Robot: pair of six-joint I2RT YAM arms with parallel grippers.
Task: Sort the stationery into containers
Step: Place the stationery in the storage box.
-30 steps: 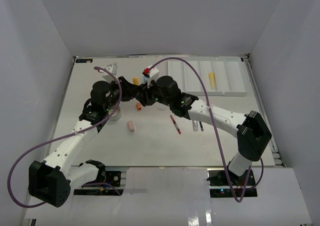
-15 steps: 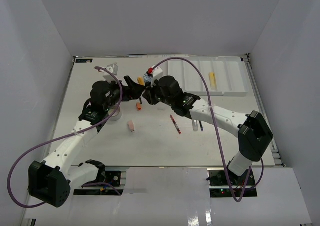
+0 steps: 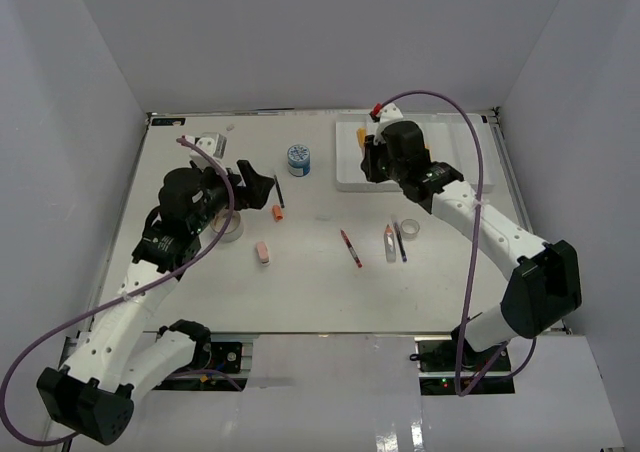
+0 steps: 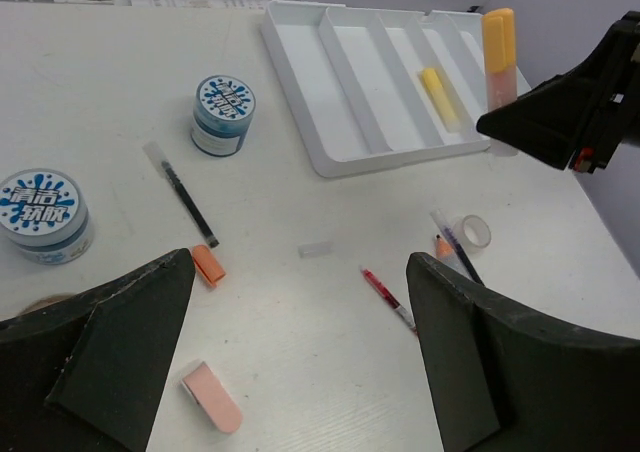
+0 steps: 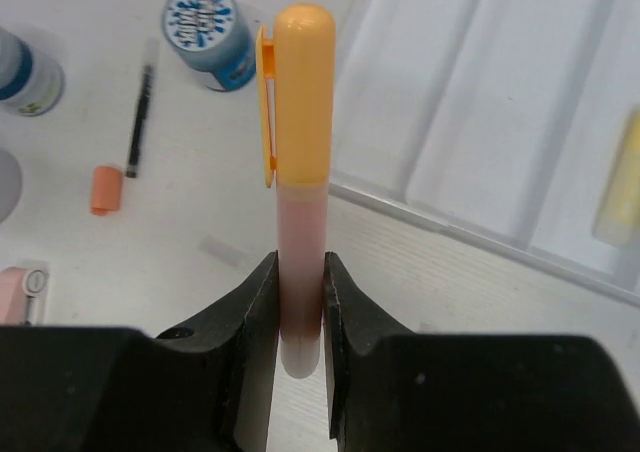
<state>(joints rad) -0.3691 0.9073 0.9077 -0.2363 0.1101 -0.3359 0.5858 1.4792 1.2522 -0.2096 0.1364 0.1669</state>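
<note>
My right gripper is shut on the pale lower barrel of an orange-capped marker, which stands upright in it. In the top view this gripper hangs over the left end of the white compartment tray. A yellow marker lies in one tray compartment. My left gripper is open and holds nothing, above the table left of centre. On the table lie a blue-lidded jar, a second jar, a black pen, an orange cap, a pink eraser and a red pen.
A small tape roll lies right of centre beside a clear-bodied pen and a dark pen. A larger tape roll sits under my left arm. White walls enclose the table on three sides.
The two grippers were together near the blue jar. The left one opened and drew back left; the right one closed on the orange marker and carried it right to the tray.
</note>
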